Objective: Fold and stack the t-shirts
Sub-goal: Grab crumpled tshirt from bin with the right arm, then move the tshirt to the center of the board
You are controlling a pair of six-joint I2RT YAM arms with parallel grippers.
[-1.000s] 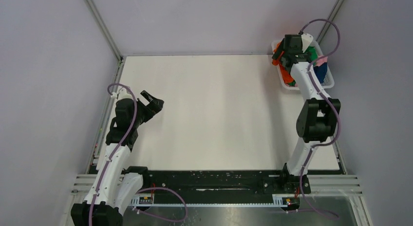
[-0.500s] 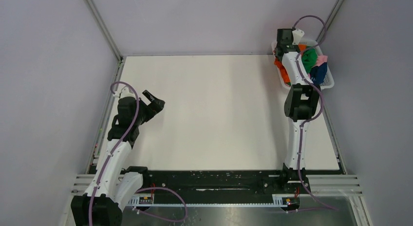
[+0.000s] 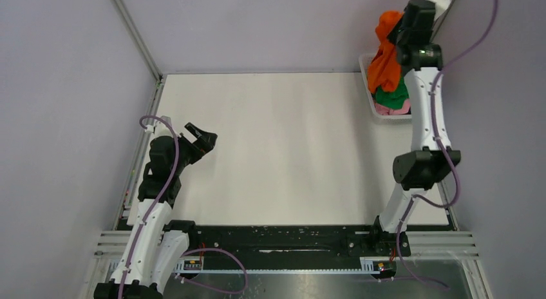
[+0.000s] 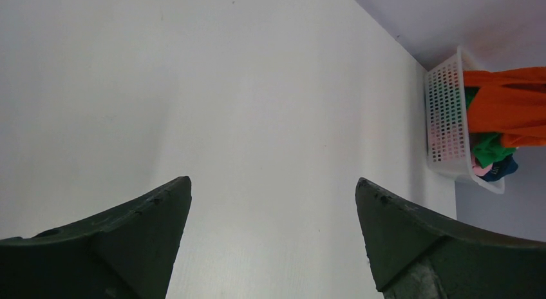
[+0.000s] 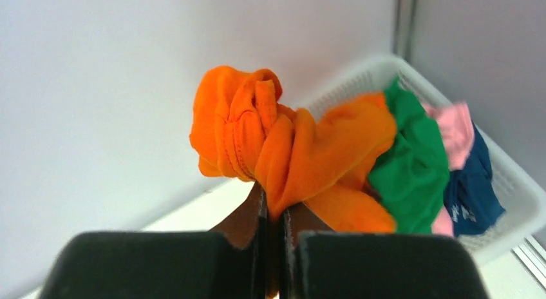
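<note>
An orange t-shirt (image 3: 386, 62) hangs bunched above the white mesh basket (image 3: 369, 93) at the table's far right corner. My right gripper (image 5: 277, 205) is shut on a fold of it (image 5: 290, 138) and holds it lifted. A green t-shirt (image 3: 394, 97), a pink one (image 5: 456, 128) and a navy one (image 5: 473, 183) lie in the basket below. My left gripper (image 4: 273, 189) stands open over the bare table at the left, with nothing between its fingers; far off in its view are the basket (image 4: 444, 118) and the orange cloth (image 4: 508, 106).
The white tabletop (image 3: 283, 144) spreads between the two arms. Grey walls with metal corner posts close in the back and sides. A black rail (image 3: 277, 238) runs along the near edge by the arm bases.
My right gripper shut on the orange t-shirt in the basket and rose, pulling the shirt up out of the pile. The left arm has barely moved.
</note>
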